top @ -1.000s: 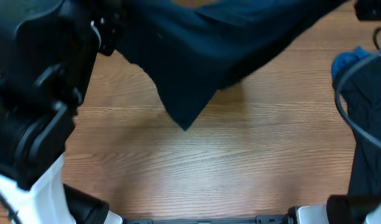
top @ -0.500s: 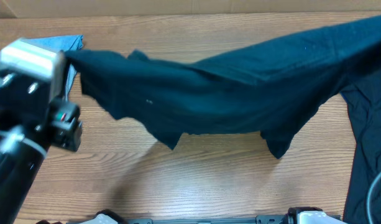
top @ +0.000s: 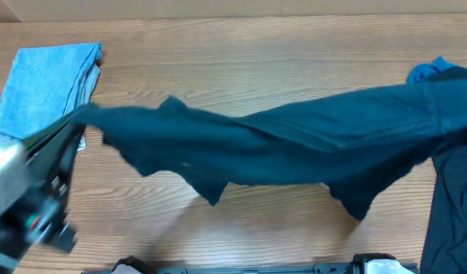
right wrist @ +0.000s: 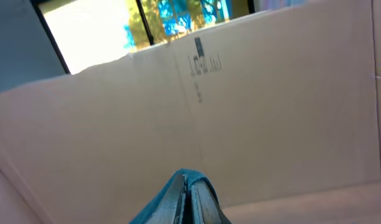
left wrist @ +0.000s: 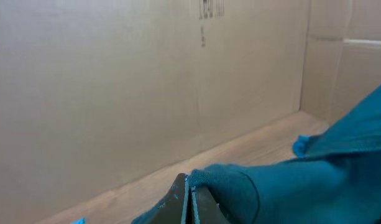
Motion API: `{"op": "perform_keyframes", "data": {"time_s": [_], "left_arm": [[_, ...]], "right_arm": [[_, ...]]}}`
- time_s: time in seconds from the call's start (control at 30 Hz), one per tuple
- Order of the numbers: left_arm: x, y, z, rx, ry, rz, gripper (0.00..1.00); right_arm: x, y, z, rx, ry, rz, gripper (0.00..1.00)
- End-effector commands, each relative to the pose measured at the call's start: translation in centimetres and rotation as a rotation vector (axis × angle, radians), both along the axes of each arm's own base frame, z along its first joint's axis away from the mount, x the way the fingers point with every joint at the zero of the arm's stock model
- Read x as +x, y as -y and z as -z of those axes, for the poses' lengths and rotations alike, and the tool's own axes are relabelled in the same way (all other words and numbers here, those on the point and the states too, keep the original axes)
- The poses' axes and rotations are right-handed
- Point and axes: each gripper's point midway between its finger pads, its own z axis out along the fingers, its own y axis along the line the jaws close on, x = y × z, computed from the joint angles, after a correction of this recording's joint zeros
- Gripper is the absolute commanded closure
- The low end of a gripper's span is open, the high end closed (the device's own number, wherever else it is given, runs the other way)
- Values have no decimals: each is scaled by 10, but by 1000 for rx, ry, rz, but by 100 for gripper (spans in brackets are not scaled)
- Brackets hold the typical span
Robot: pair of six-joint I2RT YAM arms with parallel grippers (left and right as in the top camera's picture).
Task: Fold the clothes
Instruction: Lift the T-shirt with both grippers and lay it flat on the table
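Mid-spread stage, by the look of it. Got the clothes [top: 294, 152] strung up above the table [top: 241, 228] like a hammock, running from 9 o'clock to 3 o'clock in the overhead view, with the lower edge dangling in two points toward 6. Left fingers [left wrist: 179, 204] pressed together, pinching a rolled edge of the fabric at the 9 o'clock end. Right fingers [right wrist: 178, 198] likewise clamped flat with cloth bunched around them, somewhere past the 3 o'clock edge of the overhead shot. Folded light blue denim [top: 46, 84] parked at 10 o'clock, another dark heap [top: 455, 205] at 4 o'clock, and a bright blue scrap [top: 425, 72] at 2.

To do this bit well, probably:
- Bring both ends down together and level, landing the hanging edge first, then draping the rest flat toward 12.
- Hold some tension across to stop the saggy middle bunching up.
- Aim for the bare wood in the centre, well away from the denim and the heap. Thin soft stuff, likely to drag over either one.
- No letting go before a proper flat lay.
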Motion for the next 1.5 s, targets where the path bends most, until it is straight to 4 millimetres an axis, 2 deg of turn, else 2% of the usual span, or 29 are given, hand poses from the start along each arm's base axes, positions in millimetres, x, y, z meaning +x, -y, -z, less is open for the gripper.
{"op": "perform_keyframes", "data": {"time_s": [0.0,0.13,0.27,0.4,0.5,0.6,0.77,0.97,1.13,1.33,1.47], "left_arm": [[-26,-16,-6,-73,23,2,96],[-47,-39,-9,-144,48,-48,96],[-47,-52,-3,-133,37,-166,96],[-61,-49,-14,-152,95,-198,96],[-68,-55,-11,-149,101,-268,96],[-64,-58,-3,-137,69,-305,96],[-39,-60,16,-101,-28,-347,96],[1,-62,41,-40,-150,-396,96],[53,-58,67,43,-276,-421,96],[127,-45,97,135,-398,-410,96],[194,-37,139,197,-521,-418,96]], "right_arm": [[-22,3,-6,33,45,16,96],[-36,4,-7,45,69,14,96],[-37,2,-3,80,53,3,96],[-41,2,-2,80,56,2,96],[-49,2,0,80,57,2,96],[-50,3,3,80,45,3,96],[-28,2,14,82,-30,6,96],[24,1,34,80,-159,11,96],[94,0,62,76,-299,16,96],[191,-8,110,70,-474,-15,96],[257,-9,160,60,-603,-12,96]]}}
